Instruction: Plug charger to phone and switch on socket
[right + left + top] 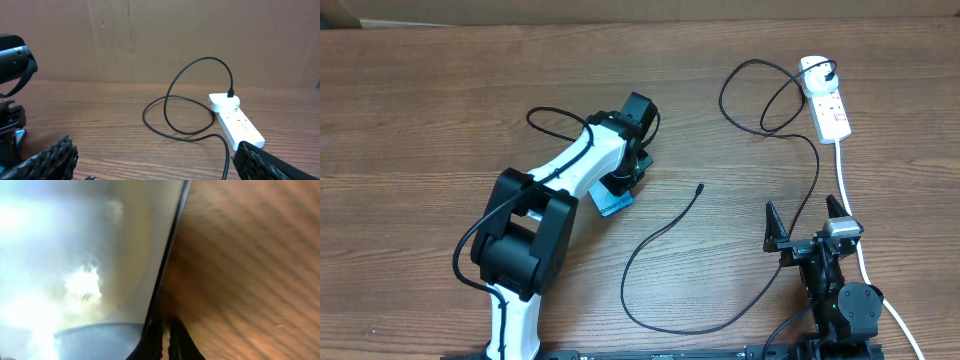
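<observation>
Wood-grain table point(420, 120) lies bare around the phone point(611, 203), which sits under your left arm, the left gripper point(166, 340) pinched closed at its edge. Your right gripper point(807, 222) stands spread and empty, the white lead point(842, 170) just beside it. The charger point(698, 190) is plugged into the socket point(828, 100) and loops between, its tip well apart from the phone.

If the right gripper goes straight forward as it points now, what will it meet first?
Probably the black cable, lying just ahead of the open right gripper; the white power strip sits beyond it. If the gripper is high enough, it may pass over both.
</observation>
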You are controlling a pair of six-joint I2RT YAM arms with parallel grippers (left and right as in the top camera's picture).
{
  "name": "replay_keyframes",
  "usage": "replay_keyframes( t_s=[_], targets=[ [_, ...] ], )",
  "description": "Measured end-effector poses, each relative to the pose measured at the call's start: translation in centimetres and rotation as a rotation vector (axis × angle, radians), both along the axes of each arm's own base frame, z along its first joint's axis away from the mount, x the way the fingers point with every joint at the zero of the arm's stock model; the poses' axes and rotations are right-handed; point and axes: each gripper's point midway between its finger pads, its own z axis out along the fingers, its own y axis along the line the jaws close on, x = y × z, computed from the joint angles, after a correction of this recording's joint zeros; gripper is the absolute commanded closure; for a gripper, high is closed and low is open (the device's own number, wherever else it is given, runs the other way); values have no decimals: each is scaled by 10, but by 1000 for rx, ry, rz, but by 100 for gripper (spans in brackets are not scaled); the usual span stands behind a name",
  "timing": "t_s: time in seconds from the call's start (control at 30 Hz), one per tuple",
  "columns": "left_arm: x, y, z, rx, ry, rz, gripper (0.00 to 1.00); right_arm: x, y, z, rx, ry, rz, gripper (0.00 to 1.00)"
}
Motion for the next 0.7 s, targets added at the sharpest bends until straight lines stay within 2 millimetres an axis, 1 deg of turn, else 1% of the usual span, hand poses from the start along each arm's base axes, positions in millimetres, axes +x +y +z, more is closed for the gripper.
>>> replay_keyframes(
  t_s=[0.13, 0.27, 0.4, 0.53, 0.63, 0.67, 0.7],
  targets=[
    [-16, 17, 2, 58, 77, 9, 96, 0, 0, 0, 0, 0, 0, 0],
    [-27, 38, 11, 150, 140, 10, 96, 0, 0, 0, 1, 0, 0, 0],
    [-26, 54, 29, 244, 148, 3, 96, 0, 0, 0, 1, -1, 0, 0],
    [-20, 61, 53, 297, 138, -1, 96, 0, 0, 0, 0, -1, 0, 0],
    [-12, 61, 69, 303, 114, -20, 90, 0, 0, 0, 0, 0, 0, 0],
    [-9, 60, 71, 299, 106, -39, 75, 0, 0, 0, 0, 0, 0, 0],
    [-6, 60, 73, 295, 102, -68, 41, 0, 0, 0, 0, 0, 0, 0]
  ],
)
